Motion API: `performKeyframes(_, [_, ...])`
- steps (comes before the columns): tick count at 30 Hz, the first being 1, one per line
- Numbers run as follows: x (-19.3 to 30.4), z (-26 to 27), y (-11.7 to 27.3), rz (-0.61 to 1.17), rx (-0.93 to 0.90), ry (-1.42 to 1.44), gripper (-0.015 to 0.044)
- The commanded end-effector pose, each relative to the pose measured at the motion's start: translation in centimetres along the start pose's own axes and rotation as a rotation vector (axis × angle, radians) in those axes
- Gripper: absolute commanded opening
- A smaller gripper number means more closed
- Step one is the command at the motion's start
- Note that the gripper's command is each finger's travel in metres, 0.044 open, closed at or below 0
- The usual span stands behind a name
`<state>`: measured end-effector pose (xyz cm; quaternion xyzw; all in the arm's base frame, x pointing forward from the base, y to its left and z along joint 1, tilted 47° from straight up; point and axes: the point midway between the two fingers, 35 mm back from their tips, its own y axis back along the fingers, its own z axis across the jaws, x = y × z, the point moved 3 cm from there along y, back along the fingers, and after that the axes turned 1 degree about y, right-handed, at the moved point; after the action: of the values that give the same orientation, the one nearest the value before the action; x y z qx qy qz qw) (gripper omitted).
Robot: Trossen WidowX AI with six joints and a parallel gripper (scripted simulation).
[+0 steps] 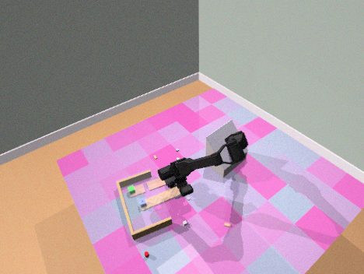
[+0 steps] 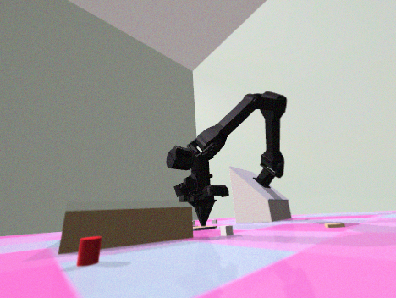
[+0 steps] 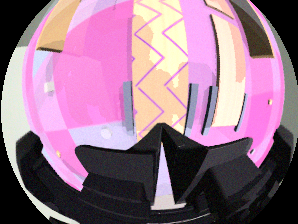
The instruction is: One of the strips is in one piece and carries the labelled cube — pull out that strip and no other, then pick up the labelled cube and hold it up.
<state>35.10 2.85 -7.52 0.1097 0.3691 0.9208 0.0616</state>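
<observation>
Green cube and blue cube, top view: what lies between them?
Between the green cube and the blue cube, the top view shows only bare mat.

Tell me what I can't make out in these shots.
- Blue cube: its label is too small and blurred in the top view.
- Zigzag strip: near end hidden by the arm in the top view; far end cut off in the wrist view.
- Green cube: hidden behind the tray wall in the exterior view.

Room type unclear; probably a plain indoor room. Grey-green walls (image 1: pixel 280 50) (image 2: pixel 305 85) meet in a corner, white baseboard (image 1: pixel 105 115) along the bottom, orange-tan floor (image 1: pixel 23 202) at lower left, pink-and-blue patchwork mat (image 1: pixel 155 134) (image 2: pixel 237 271) (image 3: pixel 90 75) mid-frame.
</observation>
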Motion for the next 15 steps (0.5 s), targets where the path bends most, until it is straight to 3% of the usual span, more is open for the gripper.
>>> performKeyframes(1, [1.0,0.0,-0.4,0.015,-0.001,-0.008,0.0000])
performKeyframes(15, [3.2,0.1,-0.5,0.016,-0.002,-0.009,0.0000])
